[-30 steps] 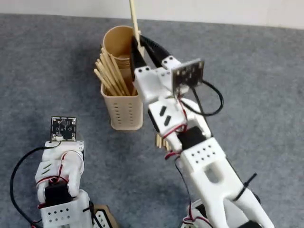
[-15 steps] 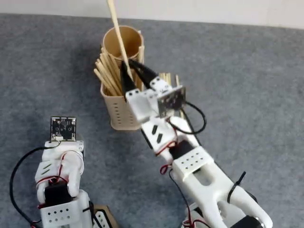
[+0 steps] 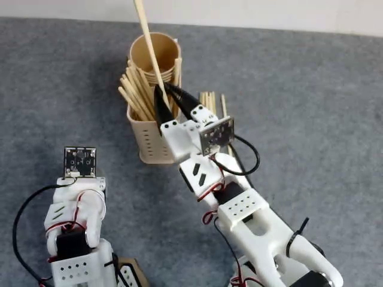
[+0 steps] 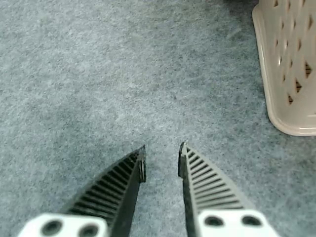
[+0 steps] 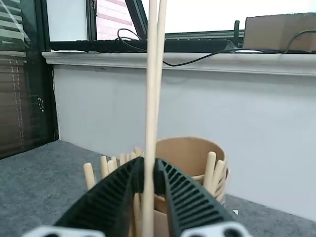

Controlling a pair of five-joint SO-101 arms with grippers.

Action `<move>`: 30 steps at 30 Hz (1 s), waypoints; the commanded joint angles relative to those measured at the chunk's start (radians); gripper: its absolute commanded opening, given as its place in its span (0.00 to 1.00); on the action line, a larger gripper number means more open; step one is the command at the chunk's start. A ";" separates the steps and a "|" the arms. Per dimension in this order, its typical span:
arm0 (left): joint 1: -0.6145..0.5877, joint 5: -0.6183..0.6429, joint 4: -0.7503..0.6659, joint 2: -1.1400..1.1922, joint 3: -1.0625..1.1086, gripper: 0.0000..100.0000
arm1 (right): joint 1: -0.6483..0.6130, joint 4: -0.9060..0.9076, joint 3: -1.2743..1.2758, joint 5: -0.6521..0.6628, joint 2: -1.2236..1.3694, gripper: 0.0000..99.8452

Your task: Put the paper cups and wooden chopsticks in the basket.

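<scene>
Currently my right gripper [image 3: 162, 89] is clenched low on two pale, slender wooden chopsticks [image 3: 148, 42], which I judge light, stiff and slippery, upright over the beige perforated plastic basket [image 3: 157, 143] at eleven o'clock.

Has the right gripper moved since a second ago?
Yes. In the high view the right gripper, shut on a chopstick, has pulled back from over the paper cups toward the basket's near end.
</scene>
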 commanded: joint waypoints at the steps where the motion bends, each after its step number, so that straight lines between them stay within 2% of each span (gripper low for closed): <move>1: 0.013 -0.008 -0.018 -0.005 -0.004 0.13 | -0.008 -0.021 -0.010 0.006 -0.002 0.16; 9: 0.013 -0.008 -0.018 -0.005 -0.002 0.13 | -0.005 -0.021 -0.013 0.011 -0.015 0.17; 13: 0.013 -0.008 -0.018 -0.005 -0.002 0.13 | 0.094 0.008 -0.015 0.011 -0.071 0.17; 16: 0.015 -0.008 -0.018 -0.005 -0.002 0.13 | 0.208 0.226 -0.016 0.011 -0.213 0.17; 20: 0.015 -0.008 -0.018 -0.005 -0.002 0.13 | 0.320 0.673 -0.074 0.006 -0.417 0.17; 24: 0.015 -0.008 -0.018 -0.005 -0.004 0.13 | 0.415 1.087 -0.133 0.009 -0.453 0.06; 26: 0.015 -0.008 -0.018 -0.005 -0.004 0.13 | 0.437 1.178 -0.148 0.014 -0.412 0.02; 30: 0.015 -0.008 -0.018 -0.005 -0.004 0.13 | 0.417 1.256 -0.091 0.015 -0.208 0.09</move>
